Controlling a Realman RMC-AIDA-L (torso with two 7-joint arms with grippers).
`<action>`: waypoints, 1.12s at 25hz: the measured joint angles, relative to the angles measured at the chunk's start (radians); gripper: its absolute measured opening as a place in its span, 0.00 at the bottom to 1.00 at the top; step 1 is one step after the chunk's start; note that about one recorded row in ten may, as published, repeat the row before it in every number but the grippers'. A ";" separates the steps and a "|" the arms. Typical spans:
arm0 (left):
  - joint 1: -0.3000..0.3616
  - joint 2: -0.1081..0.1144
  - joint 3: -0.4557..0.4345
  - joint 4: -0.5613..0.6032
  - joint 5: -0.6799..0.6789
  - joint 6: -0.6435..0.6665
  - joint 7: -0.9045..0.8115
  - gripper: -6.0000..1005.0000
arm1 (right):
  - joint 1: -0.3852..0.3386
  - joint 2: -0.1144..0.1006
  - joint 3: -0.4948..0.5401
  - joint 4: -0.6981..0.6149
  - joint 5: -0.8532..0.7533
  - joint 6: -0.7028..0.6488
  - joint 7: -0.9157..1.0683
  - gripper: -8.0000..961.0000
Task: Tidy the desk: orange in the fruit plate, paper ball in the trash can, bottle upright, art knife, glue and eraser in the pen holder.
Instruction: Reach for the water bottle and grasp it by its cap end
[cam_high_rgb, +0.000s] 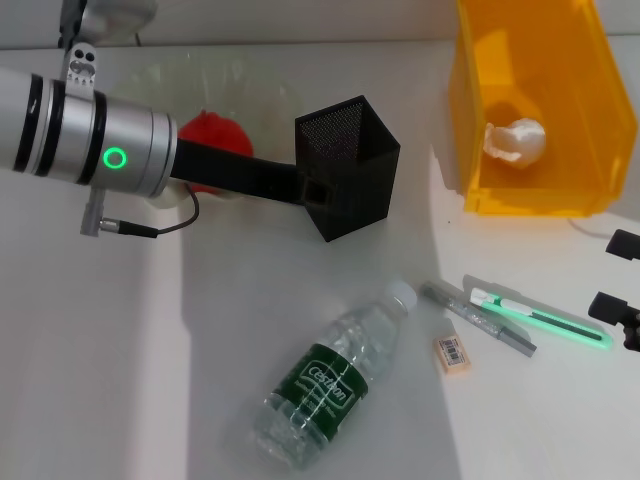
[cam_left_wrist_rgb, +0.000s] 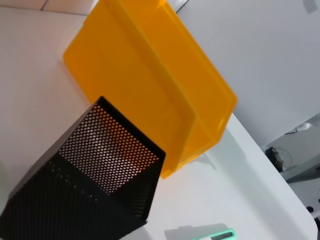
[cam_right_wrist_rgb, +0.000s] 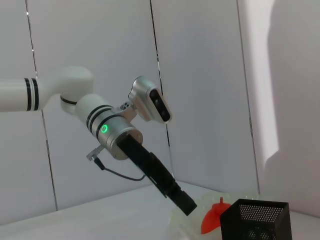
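Pen holder (cam_high_rgb: 348, 165): black mesh, upright mid-desk, mouth up so small items can drop in; looks empty in the left wrist view (cam_left_wrist_rgb: 107, 152).
Left end effector (cam_high_rgb: 312, 190): reaches across from the left, tip over the holder's near wall; its fingers are pressed together; cannot tell whether it carries anything.
Orange (cam_high_rgb: 213, 142): red-looking fruit in the clear plate (cam_high_rgb: 262, 95) behind the arm; this part looks done.
Paper ball (cam_high_rgb: 516, 139): inside the yellow trash can (cam_high_rgb: 530, 190); looks done.
Bottle (cam_high_rgb: 334, 376): lying on its side near the front, not yet stood up.
Eraser (cam_high_rgb: 452, 353), grey glue (cam_high_rgb: 478, 318), green knife (cam_high_rgb: 540, 318): loose on the desk (cam_high_rgb: 120, 350) at right, near each other.
Right end effector (cam_high_rgb: 620, 305): at the right edge near the knife, spread, holding nothing.
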 joint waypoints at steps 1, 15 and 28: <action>-0.017 0.001 0.000 0.010 0.012 0.017 -0.020 0.03 | -0.003 0.000 0.000 0.000 0.000 0.000 0.000 0.75; -0.299 -0.022 0.120 0.077 0.327 0.125 -0.342 0.49 | -0.026 0.006 0.007 0.004 -0.015 0.024 -0.045 0.75; -0.300 -0.021 0.183 0.063 0.329 0.102 -0.413 0.79 | -0.051 0.005 0.012 0.004 -0.053 0.057 -0.049 0.75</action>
